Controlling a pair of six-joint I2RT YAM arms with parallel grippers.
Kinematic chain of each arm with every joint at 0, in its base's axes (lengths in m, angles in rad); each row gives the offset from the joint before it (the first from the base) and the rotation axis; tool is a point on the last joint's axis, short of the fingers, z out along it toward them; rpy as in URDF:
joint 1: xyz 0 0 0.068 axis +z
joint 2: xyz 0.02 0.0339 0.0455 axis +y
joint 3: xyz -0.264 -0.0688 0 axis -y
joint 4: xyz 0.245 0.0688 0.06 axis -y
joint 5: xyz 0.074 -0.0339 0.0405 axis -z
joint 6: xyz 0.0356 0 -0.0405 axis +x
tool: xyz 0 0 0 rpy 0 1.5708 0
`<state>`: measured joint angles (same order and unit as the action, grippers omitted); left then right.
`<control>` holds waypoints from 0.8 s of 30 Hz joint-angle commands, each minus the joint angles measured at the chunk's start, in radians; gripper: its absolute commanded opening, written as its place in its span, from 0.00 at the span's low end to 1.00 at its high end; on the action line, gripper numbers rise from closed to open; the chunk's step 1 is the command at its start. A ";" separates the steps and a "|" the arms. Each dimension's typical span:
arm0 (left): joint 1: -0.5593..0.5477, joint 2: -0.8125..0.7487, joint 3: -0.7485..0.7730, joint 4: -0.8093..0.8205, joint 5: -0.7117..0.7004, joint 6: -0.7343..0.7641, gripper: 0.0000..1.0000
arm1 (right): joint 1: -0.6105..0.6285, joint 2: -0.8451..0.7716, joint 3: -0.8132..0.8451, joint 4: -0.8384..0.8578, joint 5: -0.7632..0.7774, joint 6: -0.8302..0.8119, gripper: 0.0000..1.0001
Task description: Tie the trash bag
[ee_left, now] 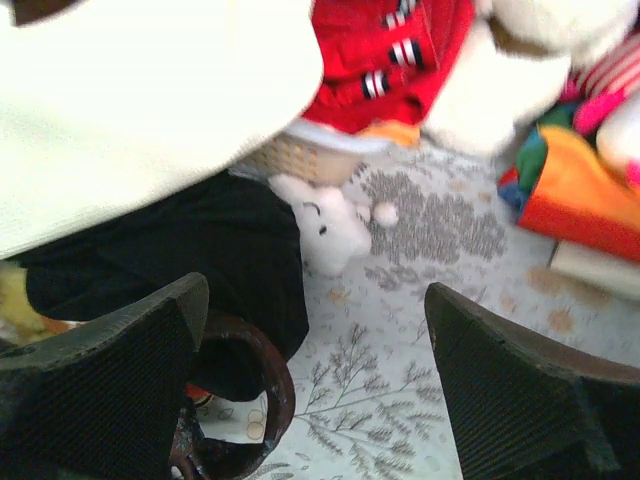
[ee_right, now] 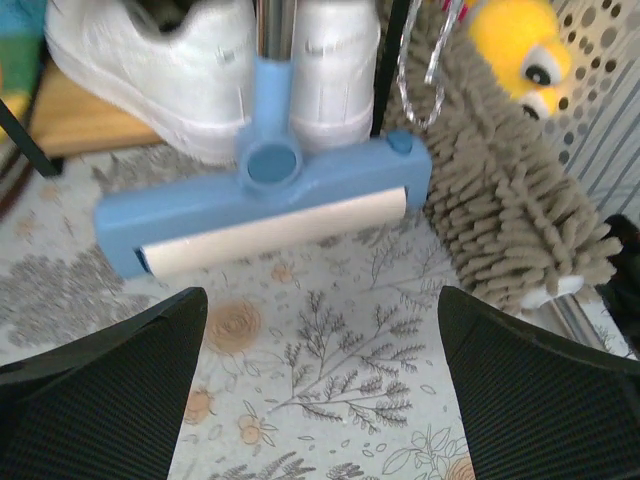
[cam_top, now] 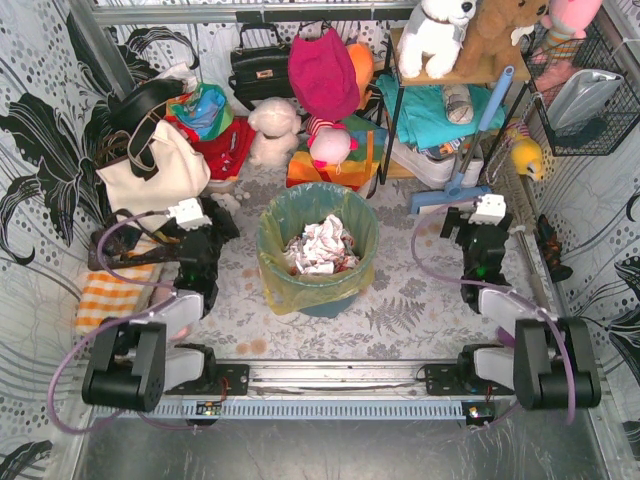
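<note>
As the arms stand now: neither has hold of anything, so I judge the tying not yet begun.
Left gripper (ee_left: 312,300): jaws spread wide and empty, low over the flowered table cover (ee_left: 400,400). It faces the clutter at the table's left, not the bag.
Right gripper (ee_right: 320,320): likewise wide and empty, facing the table's right side.
Ahead of the left gripper: a cream tote bag (ee_left: 130,110) over dark cloth, with a small white plush (ee_left: 325,225) beside it.
Ahead of the right gripper: a blue roller head (ee_right: 265,200) lying flat, white shoes (ee_right: 170,70) behind it, a grey shaggy duster (ee_right: 510,220) to its right.
Trash bag (cam_top: 283,285): midway between the two arms, apart from both. It lines the teal bucket (cam_top: 330,308), its yellow rim folded out over the lip, probably to hold the mouth open. Crumpled paper (cam_top: 320,248) shows inside.
Why the arms flank it: one gripper on each side probably suits lifting opposite edges of the rim, which must come off the lip before a knot.
Writing: none legible; a faint mark on each shoe heel is too small to read.
</note>
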<state>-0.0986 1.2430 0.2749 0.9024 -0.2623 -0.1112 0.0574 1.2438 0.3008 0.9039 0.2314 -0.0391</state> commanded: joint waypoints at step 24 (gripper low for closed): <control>-0.013 -0.481 0.572 -1.554 0.253 -0.520 0.98 | -0.004 -0.244 0.623 -1.321 -0.433 0.498 0.97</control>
<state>-0.1104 0.7944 0.8078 -0.5354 -0.2043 -0.5797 0.0563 0.9897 0.8738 -0.3080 -0.0879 0.3893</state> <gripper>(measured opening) 0.982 0.969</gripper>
